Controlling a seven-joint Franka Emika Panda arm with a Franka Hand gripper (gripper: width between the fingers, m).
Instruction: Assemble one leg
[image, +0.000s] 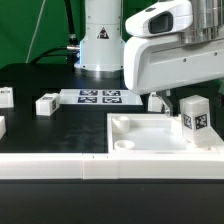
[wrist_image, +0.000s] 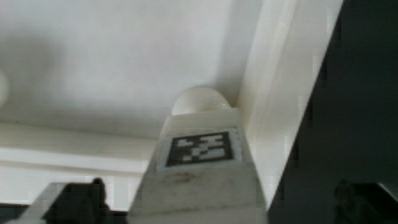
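Note:
A white leg (image: 194, 120) with a black-and-white tag stands upright on the near right corner of the large flat white panel (image: 150, 140). My gripper (image: 178, 100) hangs just above it. In the wrist view the leg (wrist_image: 205, 160) runs away from the camera between my two dark fingertips (wrist_image: 80, 203), with a gap on both sides, wider on the right. Its rounded far end meets the panel (wrist_image: 107, 60). The gripper (wrist_image: 222, 208) is open around the leg.
Another leg (image: 47, 104) lies on the black table at the exterior view's left, and two more (image: 5, 97) sit at the left edge. The marker board (image: 100, 97) lies behind the panel. The robot base (image: 100, 40) stands at the back.

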